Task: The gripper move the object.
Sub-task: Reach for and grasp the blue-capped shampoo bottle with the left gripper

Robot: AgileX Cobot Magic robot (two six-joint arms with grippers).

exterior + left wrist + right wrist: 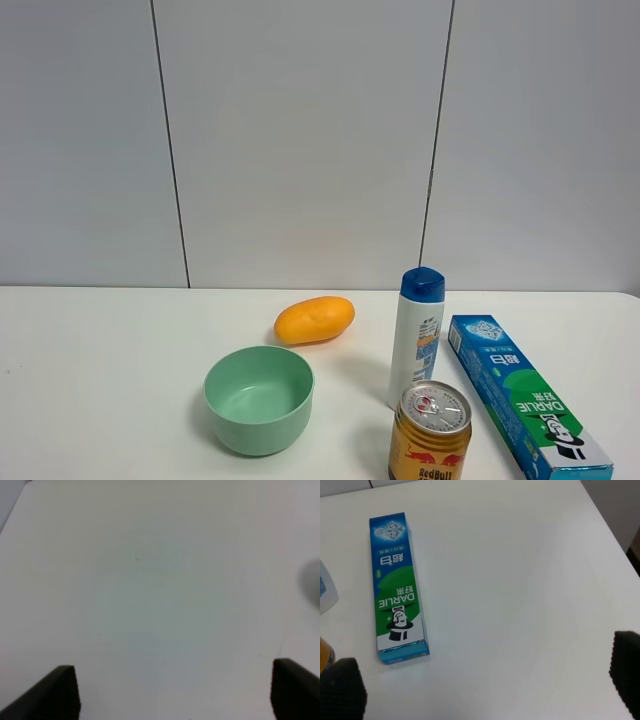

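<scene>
My left end effector [172, 685] hangs over the bare white counter [150, 580], fingers set wide apart. My right end effector [485, 680] is likewise spread, above the counter near the Darlie toothpaste box [396, 585]. The shampoo bottle [417, 335] stands upright on the counter, blue cap up, gripped by neither end effector. It is just behind the Red Bull can [430, 432], with the toothpaste box to its right and a mango [314, 320] and green bowl [259, 398] to its left
</scene>
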